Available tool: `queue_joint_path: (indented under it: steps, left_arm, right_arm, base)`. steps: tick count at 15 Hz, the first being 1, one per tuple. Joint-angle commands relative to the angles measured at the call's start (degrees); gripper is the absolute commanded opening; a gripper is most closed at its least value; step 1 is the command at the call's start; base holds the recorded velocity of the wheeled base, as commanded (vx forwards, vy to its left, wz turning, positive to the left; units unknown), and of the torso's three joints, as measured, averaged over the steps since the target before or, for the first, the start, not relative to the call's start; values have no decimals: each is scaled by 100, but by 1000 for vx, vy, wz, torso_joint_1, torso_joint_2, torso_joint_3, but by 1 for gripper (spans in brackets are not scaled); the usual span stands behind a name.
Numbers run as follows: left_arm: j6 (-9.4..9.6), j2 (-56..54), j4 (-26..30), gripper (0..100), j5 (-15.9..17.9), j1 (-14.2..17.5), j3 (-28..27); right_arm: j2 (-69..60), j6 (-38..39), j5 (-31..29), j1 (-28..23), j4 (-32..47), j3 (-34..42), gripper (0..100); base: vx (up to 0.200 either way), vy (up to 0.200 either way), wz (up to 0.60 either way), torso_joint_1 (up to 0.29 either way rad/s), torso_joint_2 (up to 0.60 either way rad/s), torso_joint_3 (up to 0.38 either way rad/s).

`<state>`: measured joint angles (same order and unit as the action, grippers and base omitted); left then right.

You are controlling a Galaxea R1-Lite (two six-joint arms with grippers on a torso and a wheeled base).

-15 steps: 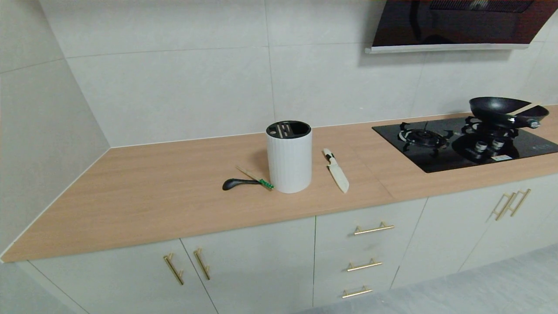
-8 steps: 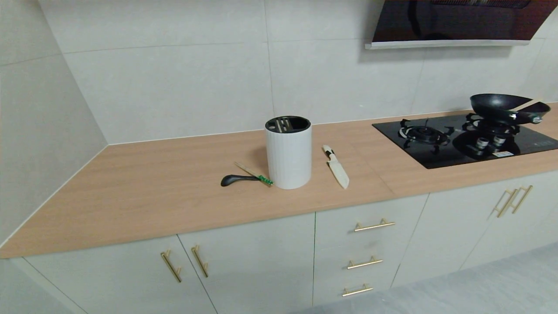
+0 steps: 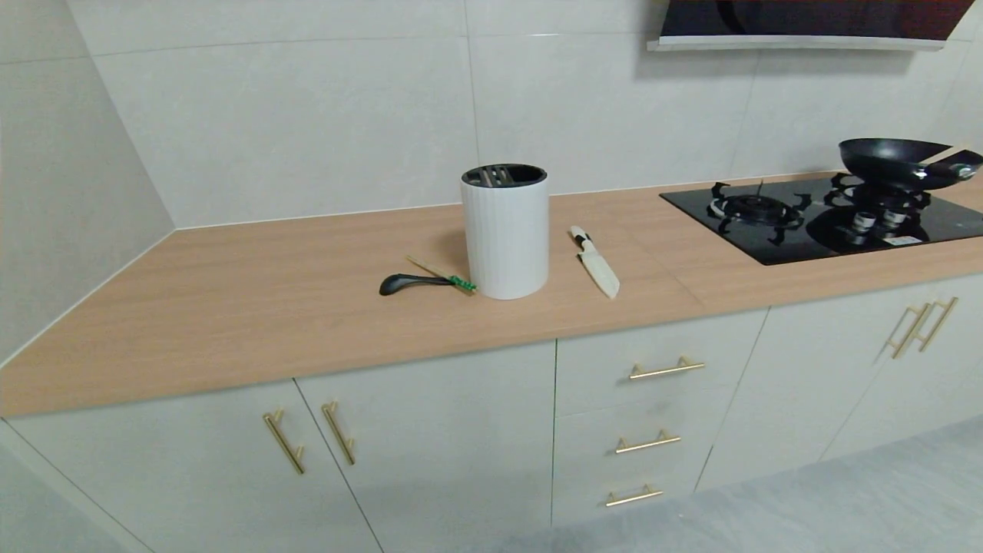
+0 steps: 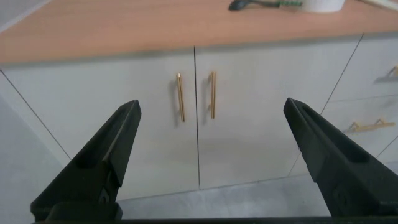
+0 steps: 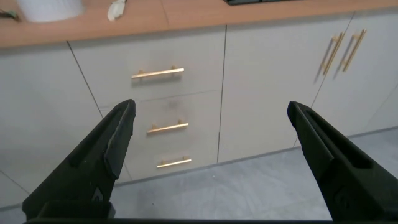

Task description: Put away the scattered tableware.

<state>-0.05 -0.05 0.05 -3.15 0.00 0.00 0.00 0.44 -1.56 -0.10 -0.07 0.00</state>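
The left gripper (image 4: 214, 162) is spread wide with nothing between its fingers, and the right gripper (image 5: 214, 162) is just as wide and just as empty. Both hang in front of the cupboards, above the level of the counter (image 3: 230, 307). The left one faces a pair of doors with upright brass handles (image 4: 196, 96), and the right one faces a stack of drawers (image 5: 158, 102). All the tableware lies below and ahead of them on the counter, around a white holder (image 3: 505, 232) that stands upright near the middle. To the holder's right and a little apart from it lies a knife (image 3: 595, 262). Its long axis runs from back to front, with the dark handle toward the wall and the pale blade tip toward the counter's front edge, slanted slightly rightward. To the holder's left lies a black spoon (image 3: 407, 283), bowl pointing away and handle running in toward the holder's base. A pair of chopsticks (image 3: 441, 273) slants across it from the back left, their green ends almost at the holder. Farther right are the stove (image 3: 829, 219) and a wok (image 3: 895, 160). The right arm looks better placed for the knife, the left for the spoon and chopsticks. Neither arm would first have to rise above the counter's edge.
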Motion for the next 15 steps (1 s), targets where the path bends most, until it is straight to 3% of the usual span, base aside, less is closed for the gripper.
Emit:
queue_joint_path:
  steps: [1, 15]
  left_arm:
    - [-4, 5, -5, 100, -2, 0, 0]
    - [-4, 5, 4, 100, -2, 0, 0]
  right_arm:
    - [0, 0, -2, 1, -1, 0, 100]
    - [0, 18, -11, 1, -1, 0, 100]
  base:
    - [0, 0, 0, -286, 525, 261]
    - [0, 0, 0, -255, 476, 216]
